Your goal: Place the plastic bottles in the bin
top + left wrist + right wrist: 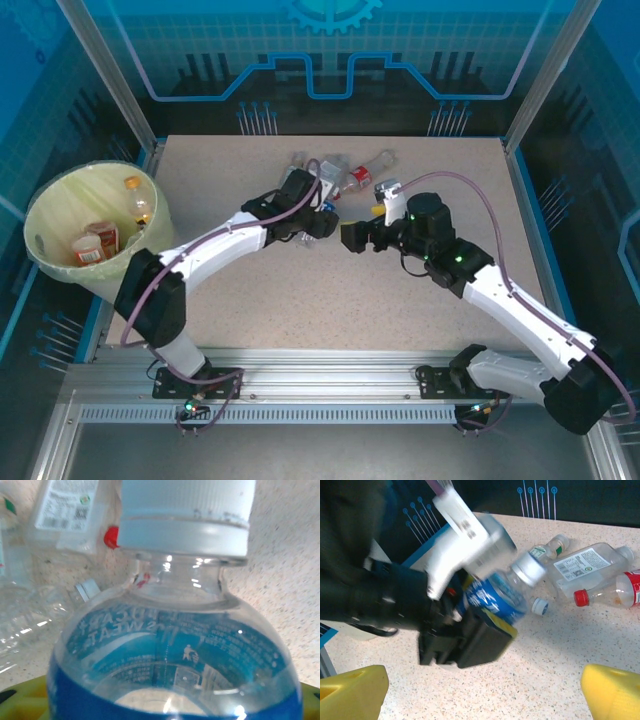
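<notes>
My left gripper (318,218) is shut on a clear plastic bottle (175,650) with a blue label and a white cap (185,515), held well above the table; the same bottle (496,599) sits in those black jaws in the right wrist view. My right gripper (482,695) stands open just right of it, nothing between its yellow fingertips (350,690). More plastic bottles (345,175) lie behind: a clear white-labelled one (585,566), a red-capped one (615,589) and a small green-labelled one (551,546). The pale yellow-green bin (60,185) stands at the table's left edge with bottles (95,245) inside.
Glass walls and aluminium posts (105,80) enclose the table (300,310). The two arms nearly meet at mid-table. A clear bottle (30,617) and a white-labelled one (65,510) lie right behind the held bottle.
</notes>
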### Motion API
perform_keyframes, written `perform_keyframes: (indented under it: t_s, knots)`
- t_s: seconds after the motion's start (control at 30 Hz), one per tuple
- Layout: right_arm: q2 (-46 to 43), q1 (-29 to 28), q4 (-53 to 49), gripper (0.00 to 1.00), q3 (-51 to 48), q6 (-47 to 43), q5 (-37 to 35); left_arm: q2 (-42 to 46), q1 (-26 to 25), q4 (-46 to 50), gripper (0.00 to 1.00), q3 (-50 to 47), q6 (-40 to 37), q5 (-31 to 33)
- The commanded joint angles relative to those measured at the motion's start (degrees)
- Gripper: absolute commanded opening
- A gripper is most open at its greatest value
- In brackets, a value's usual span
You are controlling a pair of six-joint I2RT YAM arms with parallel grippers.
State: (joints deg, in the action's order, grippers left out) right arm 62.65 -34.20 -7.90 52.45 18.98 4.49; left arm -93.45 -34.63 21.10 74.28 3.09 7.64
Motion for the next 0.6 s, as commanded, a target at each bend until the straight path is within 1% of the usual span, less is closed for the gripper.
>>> perform_keyframes:
  t_s: [0.0, 0.2, 0.4, 0.57]
  knots:
    - [0.9, -1.2, 1.0, 1.0, 1.7, -1.7, -1.3, 5.0, 1.3, 0.4, 0.52, -0.5, 1.2, -1.7]
    - [1.5, -2.1, 2.1, 1.0, 1.7, -2.4, -2.0, 12.4, 4.1, 4.2, 0.52, 0.8, 1.4, -1.4]
    - [1.1, -2.5, 3.2, 1.0, 0.8, -2.7, -5.2, 21.3, 8.0, 8.8, 0.52, 2.4, 1.7, -1.1]
    - [-0.4, -2.6, 7.1, 1.0, -1.7, -3.5, -7.0, 27.9, 12.6, 13.9, 0.53, 6.1, 1.0, 3.5]
